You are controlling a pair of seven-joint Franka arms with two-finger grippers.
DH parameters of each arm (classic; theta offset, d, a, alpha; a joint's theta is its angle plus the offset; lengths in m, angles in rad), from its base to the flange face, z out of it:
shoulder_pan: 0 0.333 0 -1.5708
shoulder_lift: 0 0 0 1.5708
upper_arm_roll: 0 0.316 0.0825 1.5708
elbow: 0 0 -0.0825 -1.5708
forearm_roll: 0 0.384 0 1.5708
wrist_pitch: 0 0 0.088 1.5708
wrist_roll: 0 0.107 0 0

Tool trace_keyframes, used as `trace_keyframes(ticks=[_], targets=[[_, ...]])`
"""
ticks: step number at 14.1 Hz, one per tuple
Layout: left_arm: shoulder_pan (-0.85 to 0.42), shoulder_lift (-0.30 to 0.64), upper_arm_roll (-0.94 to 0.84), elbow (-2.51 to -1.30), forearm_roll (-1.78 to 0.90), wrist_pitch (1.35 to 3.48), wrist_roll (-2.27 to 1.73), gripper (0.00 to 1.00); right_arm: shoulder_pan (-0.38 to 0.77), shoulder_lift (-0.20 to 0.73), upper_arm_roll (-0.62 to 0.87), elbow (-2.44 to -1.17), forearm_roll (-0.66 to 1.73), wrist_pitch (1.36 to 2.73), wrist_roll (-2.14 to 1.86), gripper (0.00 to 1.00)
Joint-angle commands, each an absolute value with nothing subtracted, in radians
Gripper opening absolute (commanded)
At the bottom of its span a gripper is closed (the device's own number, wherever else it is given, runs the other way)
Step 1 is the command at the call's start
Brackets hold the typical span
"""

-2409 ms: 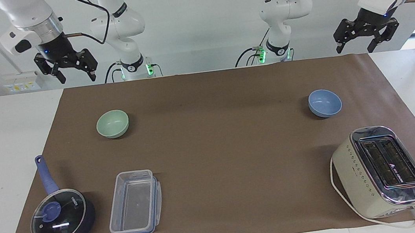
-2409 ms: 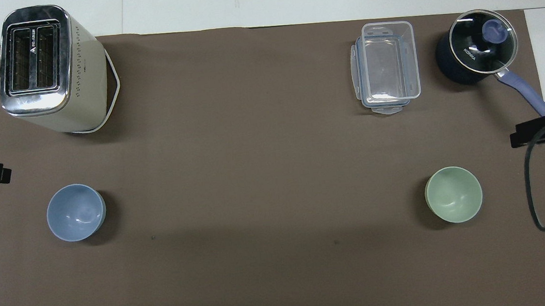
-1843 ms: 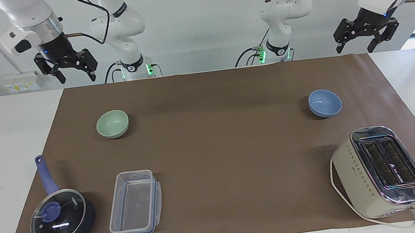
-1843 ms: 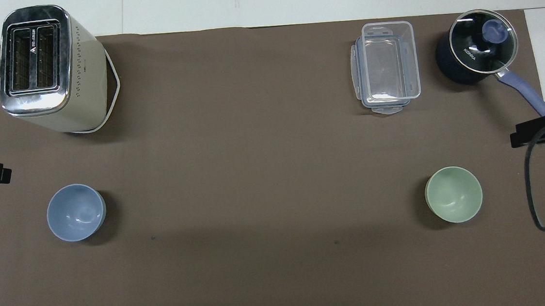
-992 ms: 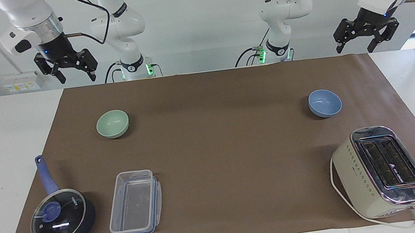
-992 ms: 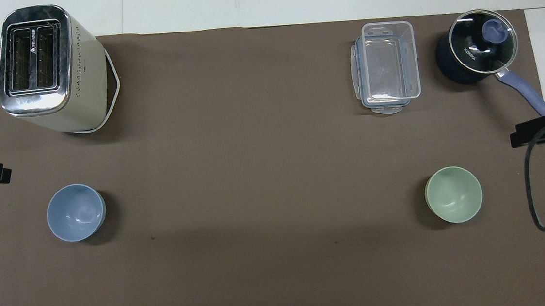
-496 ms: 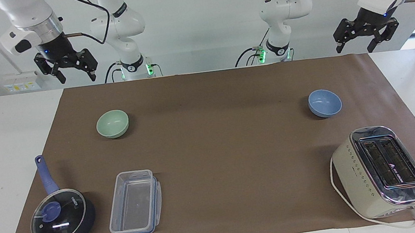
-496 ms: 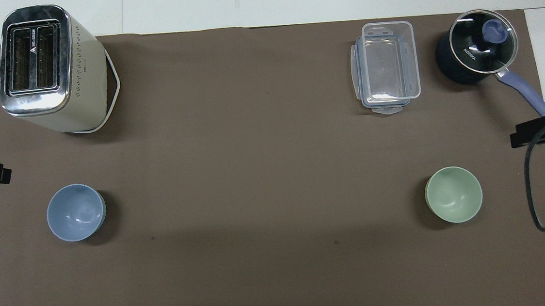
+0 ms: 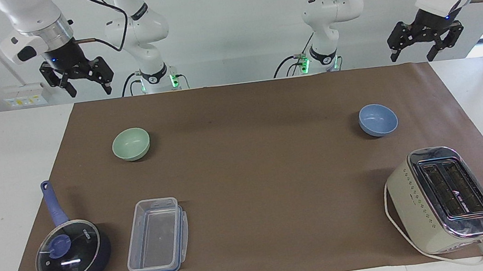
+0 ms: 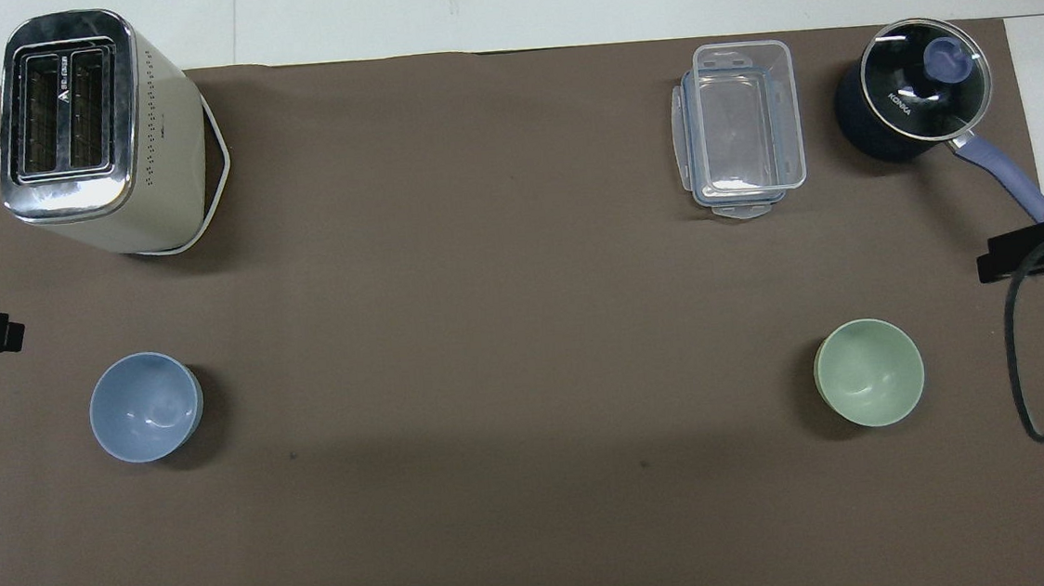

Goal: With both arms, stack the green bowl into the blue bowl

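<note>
The pale green bowl [image 9: 131,144] [image 10: 868,373] stands upright and empty on the brown mat toward the right arm's end of the table. At the left arm's end stands the light blue bowl [image 9: 378,119] [image 10: 145,406], also upright and empty, about as near to the robots as the green one. My right gripper [image 9: 88,89] hangs open in the air over the mat's right side, well clear of the green bowl. Likewise open and empty, my left gripper [image 9: 411,57] hangs high over the mat's left side, apart from the blue bowl.
A cream toaster [image 9: 443,198] with its cord sits farther from the robots than the blue bowl. A dark blue lidded saucepan [image 9: 71,250] and a clear plastic container [image 9: 157,240] sit farther out than the green bowl. The brown mat [image 9: 264,174] lies bare between the bowls.
Neither bowl has moved. The left gripper has drifted only a touch in the air; the right gripper hangs where it was.
</note>
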State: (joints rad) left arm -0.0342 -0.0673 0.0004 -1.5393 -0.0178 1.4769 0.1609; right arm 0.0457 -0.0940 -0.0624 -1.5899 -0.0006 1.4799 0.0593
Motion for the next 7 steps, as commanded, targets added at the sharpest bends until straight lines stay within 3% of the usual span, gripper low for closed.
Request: trace_keyframes(ticks=[1, 7], targets=[[-0.026, -0.083, -0.002, -1.549, -0.026, 1.47, 0.158, 1.0, 0.035, -0.103, -0.06, -1.595, 0.0, 1.476, 0.046, 1.0], [-0.023, -0.084, -0.002, -1.555, -0.028, 1.473, 0.161, 1.0, 0.035, -0.103, -0.06, -1.595, 0.0, 1.476, 0.046, 1.0]])
